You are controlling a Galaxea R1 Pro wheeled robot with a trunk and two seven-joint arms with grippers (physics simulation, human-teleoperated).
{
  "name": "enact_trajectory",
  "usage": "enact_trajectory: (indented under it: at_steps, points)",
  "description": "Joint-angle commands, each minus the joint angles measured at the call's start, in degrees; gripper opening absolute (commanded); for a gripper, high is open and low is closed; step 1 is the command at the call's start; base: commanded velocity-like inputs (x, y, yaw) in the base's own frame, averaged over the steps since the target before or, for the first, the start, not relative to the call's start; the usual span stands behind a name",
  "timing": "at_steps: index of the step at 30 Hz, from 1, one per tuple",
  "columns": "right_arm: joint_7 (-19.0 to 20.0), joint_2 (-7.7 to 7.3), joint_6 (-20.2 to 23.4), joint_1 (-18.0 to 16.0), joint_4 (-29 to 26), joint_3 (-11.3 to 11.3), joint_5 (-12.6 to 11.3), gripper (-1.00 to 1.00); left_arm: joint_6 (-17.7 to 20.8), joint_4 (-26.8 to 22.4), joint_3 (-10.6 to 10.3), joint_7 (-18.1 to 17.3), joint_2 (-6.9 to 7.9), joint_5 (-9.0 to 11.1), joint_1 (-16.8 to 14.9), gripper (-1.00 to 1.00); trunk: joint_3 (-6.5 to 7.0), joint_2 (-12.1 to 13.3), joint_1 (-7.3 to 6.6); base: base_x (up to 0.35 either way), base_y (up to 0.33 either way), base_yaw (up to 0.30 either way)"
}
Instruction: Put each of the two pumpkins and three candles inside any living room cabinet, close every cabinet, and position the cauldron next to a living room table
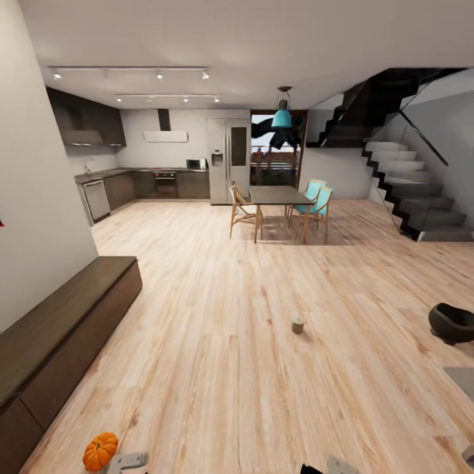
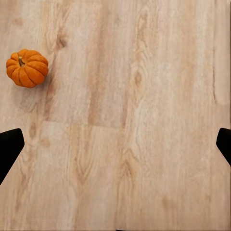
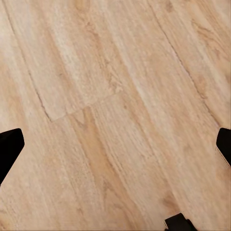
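From the head camera, an orange pumpkin (image 1: pixel 100 451) sits upright on the wooden floor (image 1: pixel 224 342), just beside the grey part of the left arm at the lower edge. The long dark cabinet (image 1: pixel 62 329) runs along the wall beyond the pumpkin, its long axis pointing away toward the kitchen, fronts shut as far as this angle shows. Well ahead of both arms, a small grey-beige candle (image 1: pixel 297 324) stands upright on the floor. Off to the right side sits the black cauldron (image 1: pixel 453 322), mouth tilted upward, cut by the frame edge. A pale grey corner at the right edge may be the surface (image 1: pixel 462 380), though too little shows to be sure.

At the left wrist, the left tool (image 2: pixel 115 144) is spread wide, its dark fingertips (image 2: pixel 9 147) at opposite edges, holding nothing. The pumpkin (image 2: pixel 27 68) rests on the planks off to one side of the fingers, stem up, well apart from them.

At the right wrist, the right tool (image 3: pixel 115 147) is likewise released and wide, bare floor between its fingertips (image 3: pixel 9 149).
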Motion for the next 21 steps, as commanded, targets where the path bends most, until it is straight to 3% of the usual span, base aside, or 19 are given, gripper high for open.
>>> enact_trajectory:
  at_steps: [1,13,21]
  points:
    - [0.0,0.03,0.0,0.0,0.0,0.0,0.0,1.00,0.0,0.0,0.0,0.0,0.00,0.0,0.0,1.00,0.00,0.0,0.00,0.268,-0.183,-0.001]
    - [0.0,0.08,0.0,0.0,0.0,-0.1,-0.1,1.00,0.0,0.1,0.0,0.0,0.00,0.0,0.0,1.00,0.00,0.0,0.00,0.293,-0.140,0.002]
    - [0.0,0.09,0.0,0.0,0.0,0.0,0.0,1.00,-0.1,0.1,0.0,0.0,0.00,0.0,0.0,1.00,0.00,0.0,0.00,0.316,-0.026,0.227]
